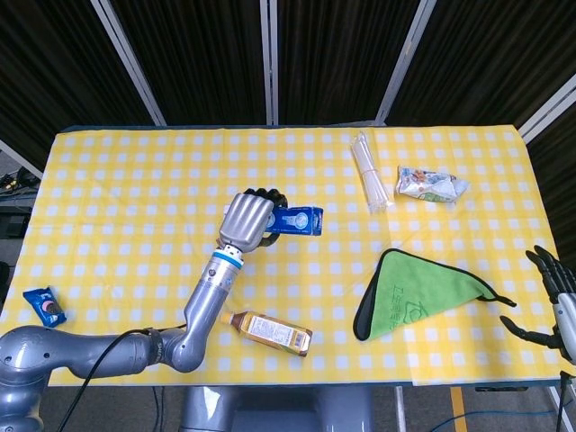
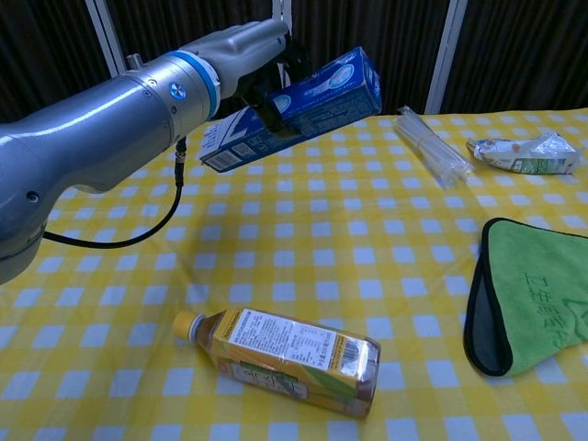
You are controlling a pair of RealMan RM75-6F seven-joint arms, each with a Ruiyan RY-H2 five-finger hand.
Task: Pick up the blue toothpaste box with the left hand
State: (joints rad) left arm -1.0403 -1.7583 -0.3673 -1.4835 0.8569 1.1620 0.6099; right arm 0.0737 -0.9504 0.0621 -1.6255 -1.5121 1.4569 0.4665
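My left hand [image 1: 247, 219] [image 2: 246, 48] grips the blue toothpaste box [image 1: 298, 220] [image 2: 312, 106] and holds it well above the yellow checked table [image 1: 135, 180]. In the chest view the box is tilted, its right end higher than its left. The fingers wrap over the box's middle and hide part of it. My right hand [image 1: 551, 297] shows at the right edge of the head view, fingers spread, holding nothing, off the table's right front corner.
A tea bottle [image 1: 267, 331] [image 2: 283, 354] lies near the front edge. A green cloth [image 1: 414, 292] [image 2: 533, 299] lies at right. A bundle of clear straws [image 1: 371, 171] and a snack packet [image 1: 430, 184] sit at the back right. A small dark packet [image 1: 43, 306] lies far left.
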